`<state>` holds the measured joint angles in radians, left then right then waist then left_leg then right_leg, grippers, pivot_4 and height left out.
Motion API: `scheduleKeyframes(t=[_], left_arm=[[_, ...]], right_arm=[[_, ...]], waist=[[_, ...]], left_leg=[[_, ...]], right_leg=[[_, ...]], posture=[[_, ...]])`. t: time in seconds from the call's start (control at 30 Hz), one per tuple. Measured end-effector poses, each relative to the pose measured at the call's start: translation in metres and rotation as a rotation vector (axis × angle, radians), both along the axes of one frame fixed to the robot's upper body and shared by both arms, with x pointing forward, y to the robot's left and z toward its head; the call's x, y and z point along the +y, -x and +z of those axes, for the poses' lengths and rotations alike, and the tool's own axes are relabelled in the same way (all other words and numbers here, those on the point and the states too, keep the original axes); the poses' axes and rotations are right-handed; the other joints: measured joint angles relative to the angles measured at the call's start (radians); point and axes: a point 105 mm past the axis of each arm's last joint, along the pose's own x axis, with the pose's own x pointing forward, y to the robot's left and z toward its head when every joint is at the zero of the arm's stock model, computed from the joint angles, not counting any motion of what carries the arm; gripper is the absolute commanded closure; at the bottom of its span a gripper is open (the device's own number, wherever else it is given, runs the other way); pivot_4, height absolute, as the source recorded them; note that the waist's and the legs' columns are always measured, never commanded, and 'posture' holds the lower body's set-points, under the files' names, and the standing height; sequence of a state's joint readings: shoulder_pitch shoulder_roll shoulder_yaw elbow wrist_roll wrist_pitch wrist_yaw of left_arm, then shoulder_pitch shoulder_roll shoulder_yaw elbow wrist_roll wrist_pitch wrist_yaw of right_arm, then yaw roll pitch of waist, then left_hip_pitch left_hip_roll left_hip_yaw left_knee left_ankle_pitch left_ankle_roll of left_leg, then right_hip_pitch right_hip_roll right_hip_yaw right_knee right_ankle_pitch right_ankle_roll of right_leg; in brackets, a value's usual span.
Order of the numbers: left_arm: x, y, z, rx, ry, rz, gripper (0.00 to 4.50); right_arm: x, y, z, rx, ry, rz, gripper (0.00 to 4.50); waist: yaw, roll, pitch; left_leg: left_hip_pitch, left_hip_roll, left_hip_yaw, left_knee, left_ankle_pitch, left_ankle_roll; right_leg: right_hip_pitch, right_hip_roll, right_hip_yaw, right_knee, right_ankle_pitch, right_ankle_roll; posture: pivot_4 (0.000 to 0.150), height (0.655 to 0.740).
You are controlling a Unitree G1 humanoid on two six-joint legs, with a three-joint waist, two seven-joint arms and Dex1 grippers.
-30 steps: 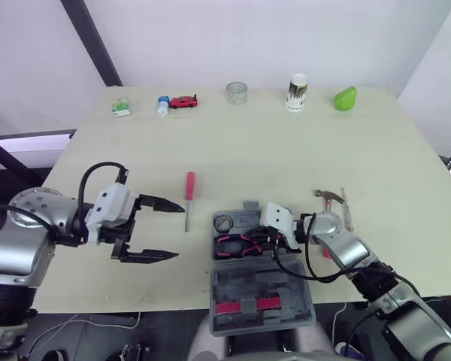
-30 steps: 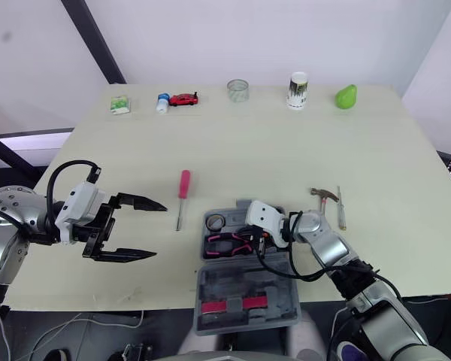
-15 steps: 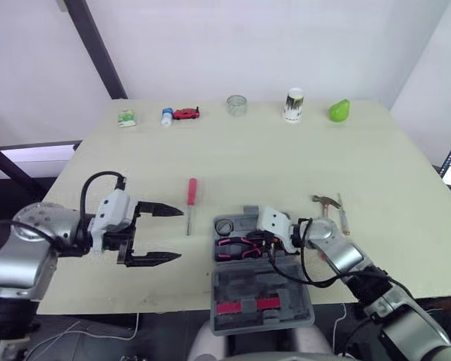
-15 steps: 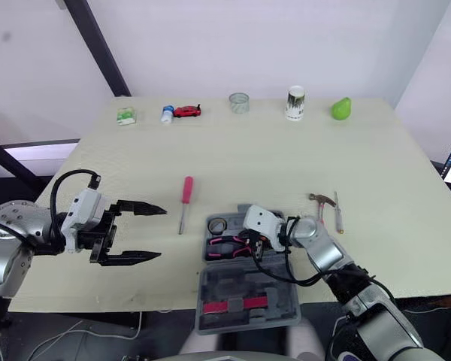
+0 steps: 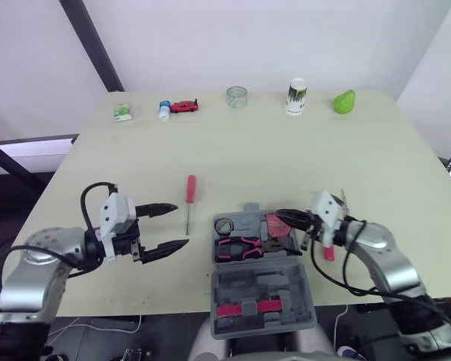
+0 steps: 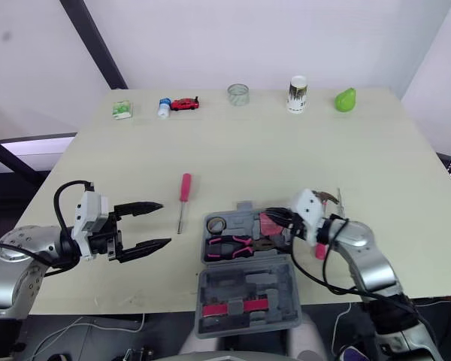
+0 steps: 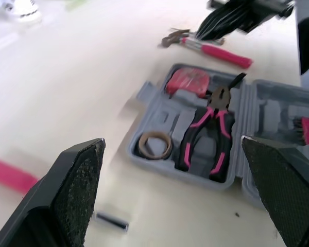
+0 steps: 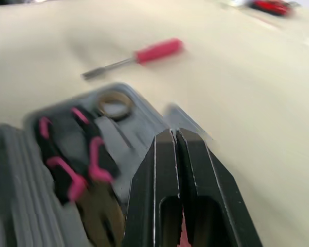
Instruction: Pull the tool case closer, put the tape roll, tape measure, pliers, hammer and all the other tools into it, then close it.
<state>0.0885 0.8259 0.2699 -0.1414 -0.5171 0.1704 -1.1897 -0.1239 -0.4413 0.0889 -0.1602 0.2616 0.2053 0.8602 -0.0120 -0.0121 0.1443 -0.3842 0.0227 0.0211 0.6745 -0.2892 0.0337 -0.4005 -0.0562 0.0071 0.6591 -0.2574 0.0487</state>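
The grey tool case (image 5: 234,284) lies open at the table's front edge. Its tray holds the tape roll (image 5: 224,226), the pink-handled pliers (image 5: 244,244) and the red tape measure (image 5: 274,223). My right gripper (image 5: 279,214) is shut and empty, hovering over the tray's right end near the tape measure. The hammer (image 7: 195,43) lies on the table right of the case, and its pink handle (image 5: 328,252) shows beneath my right wrist. A red-handled screwdriver (image 5: 189,189) lies left of the case. My left gripper (image 5: 185,224) stands open and empty, just left of the screwdriver's tip.
Along the far edge stand a green packet (image 5: 121,111), a small bottle (image 5: 164,107), a red toy car (image 5: 184,104), a clear glass jar (image 5: 237,95), a cup (image 5: 297,94) and a green pear (image 5: 345,100). A thin metal tool (image 6: 339,198) lies beside the hammer.
My right gripper has drawn back to the right, off the pliers, which stay in the tray. My left gripper sits slightly lower. The camera shifted.
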Motion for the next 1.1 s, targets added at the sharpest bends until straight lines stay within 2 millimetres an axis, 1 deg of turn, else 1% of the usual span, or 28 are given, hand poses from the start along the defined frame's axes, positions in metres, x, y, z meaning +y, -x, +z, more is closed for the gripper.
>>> scheduleKeyframes(t=[0.07,0.1,0.17,0.2,0.27,0.3,0.33,0.37,0.43,0.47,0.5,0.53,0.57,0.6,0.63,0.67,0.73,0.83,0.9,1.03,1.1], left_arm=[[0.007,0.004,-0.007,0.009,0.021,0.060,0.00],[0.009,0.004,-0.008,0.013,0.026,0.074,0.00],[0.015,0.006,-0.012,0.015,0.040,0.120,0.00],[0.019,0.009,-0.015,0.016,0.046,0.149,0.00],[0.032,0.016,-0.024,0.029,0.057,0.218,0.00],[0.049,0.024,-0.038,0.061,0.048,0.305,0.00],[0.054,0.026,-0.042,0.072,0.047,0.326,0.00],[0.065,0.031,-0.052,0.097,0.040,0.383,0.00],[0.074,0.036,-0.059,0.093,0.047,0.427,0.00],[0.080,0.040,-0.061,0.098,0.044,0.451,0.00],[0.086,0.044,-0.064,0.106,0.041,0.473,0.00],[0.089,0.046,-0.065,0.109,0.039,0.484,0.00],[0.094,0.051,-0.068,0.119,0.036,0.501,0.00],[0.099,0.055,-0.071,0.126,0.033,0.514,0.00],[0.102,0.059,-0.072,0.131,0.031,0.521,0.00],[0.105,0.062,-0.074,0.136,0.028,0.527,0.00],[0.107,0.065,-0.077,0.141,0.027,0.528,0.00],[0.110,0.068,-0.079,0.138,0.025,0.518,0.00],[0.111,0.068,-0.079,0.129,0.020,0.507,0.00],[0.105,0.068,-0.076,0.148,0.028,0.459,0.00],[0.093,0.070,-0.076,0.171,0.011,0.362,0.00]], right_arm=[[-0.023,0.008,-0.004,0.000,-0.004,-0.064,4.39],[-0.028,0.009,-0.005,0.003,-0.001,-0.080,4.39],[-0.046,0.015,-0.006,-0.008,0.000,-0.134,4.39],[-0.056,0.021,-0.009,-0.004,-0.008,-0.167,4.39],[-0.081,0.035,-0.015,0.010,-0.005,-0.241,4.39],[-0.107,0.050,-0.023,0.041,-0.013,-0.315,4.16],[-0.113,0.054,-0.025,0.050,-0.012,-0.333,3.83],[-0.129,0.061,-0.030,0.069,-0.014,-0.381,3.66],[-0.152,0.077,-0.032,0.062,-0.020,-0.448,2.68],[-0.165,0.083,-0.033,0.059,-0.019,-0.495,2.07],[-0.177,0.090,-0.036,0.069,-0.020,-0.537,1.57],[-0.182,0.093,-0.037,0.075,-0.020,-0.553,1.16],[-0.191,0.100,-0.041,0.086,-0.022,-0.582,0.74],[-0.199,0.105,-0.044,0.098,-0.022,-0.609,0.22],[-0.205,0.110,-0.046,0.106,-0.023,-0.629,0.07],[-0.210,0.114,-0.048,0.112,-0.024,-0.642,0.07],[-0.213,0.117,-0.050,0.119,-0.026,-0.650,0.07],[-0.216,0.119,-0.052,0.121,-0.017,-0.652,0.07],[-0.213,0.119,-0.053,0.134,-0.009,-0.639,0.07],[-0.192,0.111,-0.049,0.141,0.021,-0.550,0.07],[-0.169,0.103,-0.046,0.135,0.068,-0.461,0.07]], waist=[[0.000,0.000,0.001],[-0.001,0.000,0.001],[-0.001,0.000,0.001],[0.000,0.000,0.001],[0.002,0.000,0.001],[0.004,0.000,0.001],[0.004,-0.001,0.001],[0.003,-0.003,0.003],[0.002,-0.004,0.003],[0.002,-0.005,0.003],[0.002,-0.005,0.003],[0.002,-0.005,0.003],[0.002,-0.005,0.003],[0.001,-0.005,0.003],[0.000,-0.005,0.003],[0.000,-0.005,0.003],[0.000,-0.005,0.003],[0.001,-0.005,0.003],[0.001,-0.005,0.003],[0.002,-0.005,0.003],[0.001,-0.004,0.003]], left_leg=[[0.001,0.000,0.000,-0.001,0.000,0.000],[0.001,0.000,0.000,-0.001,0.000,0.000],[0.002,0.000,0.000,-0.001,0.000,0.000],[0.002,0.000,0.000,-0.002,0.000,0.000],[0.002,0.000,0.001,-0.003,0.000,0.000],[0.002,0.000,0.001,-0.003,0.000,0.000],[0.002,0.000,0.001,-0.004,0.000,0.000],[0.003,0.000,0.001,-0.003,0.000,0.000],[0.004,0.000,0.002,-0.003,0.000,0.000],[0.005,0.001,0.002,-0.003,0.000,0.000],[0.005,0.001,0.002,-0.003,0.000,0.000],[0.005,0.001,0.002,-0.003,0.000,0.000],[0.005,0.001,0.002,-0.003,0.000,0.000],[0.005,0.001,0.002,-0.003,0.000,0.000],[0.005,0.001,0.002,-0.003,0.000,0.000],[0.005,0.001,0.002,-0.003,0.000,0.000],[0.005,0.001,0.002,-0.003,0.000,0.000],[0.005,0.001,0.002,-0.003,0.000,0.000],[0.005,0.001,0.002,-0.003,0.000,0.000],[0.005,0.001,0.002,-0.004,0.000,0.000],[0.005,0.001,0.002,-0.004,0.000,0.000]], right_leg=[[0.000,0.000,0.000,0.000,0.000,0.000],[0.000,0.000,0.000,0.001,0.000,0.000],[0.000,0.000,0.000,0.001,0.000,0.000],[0.000,0.000,0.000,0.001,0.000,0.000],[0.001,0.000,0.001,0.000,0.000,0.000],[0.001,0.000,0.001,-0.002,0.000,0.000],[0.001,0.000,0.001,-0.002,0.000,0.000],[0.002,0.000,0.001,-0.002,0.000,0.000],[0.003,0.000,0.002,-0.002,-0.002,-0.003],[0.004,0.000,0.002,-0.002,-0.002,-0.004],[0.004,-0.001,0.003,-0.002,-0.003,-0.004],[0.004,-0.001,0.003,-0.002,-0.003,-0.004],[0.004,-0.004,0.004,-0.002,-0.003,-0.004],[0.004,-0.006,0.004,-0.002,-0.003,-0.004],[0.004,-0.007,0.004,-0.002,-0.003,-0.004],[0.004,-0.007,0.004,-0.002,-0.003,-0.005],[0.004,-0.007,0.004,-0.002,-0.003,-0.005],[0.004,-0.008,0.004,-0.002,-0.003,-0.005],[0.004,-0.009,0.004,-0.002,-0.003,-0.005],[0.004,-0.010,0.003,-0.002,-0.003,-0.005],[0.003,-0.012,0.003,-0.002,-0.003,-0.005]], posture=[[0.150,0.7400],[0.150,0.7400],[0.150,0.7400],[0.150,0.7400],[0.150,0.7400],[0.150,0.7400],[0.150,0.7400],[0.150,0.7400],[0.150,0.7400],[0.150,0.7400],[0.150,0.7400],[0.150,0.7400],[0.150,0.7400],[0.150,0.7400],[0.150,0.7400],[0.150,0.7400],[0.150,0.7400],[0.150,0.7400],[0.150,0.7400],[0.150,0.7400],[0.150,0.7400]])
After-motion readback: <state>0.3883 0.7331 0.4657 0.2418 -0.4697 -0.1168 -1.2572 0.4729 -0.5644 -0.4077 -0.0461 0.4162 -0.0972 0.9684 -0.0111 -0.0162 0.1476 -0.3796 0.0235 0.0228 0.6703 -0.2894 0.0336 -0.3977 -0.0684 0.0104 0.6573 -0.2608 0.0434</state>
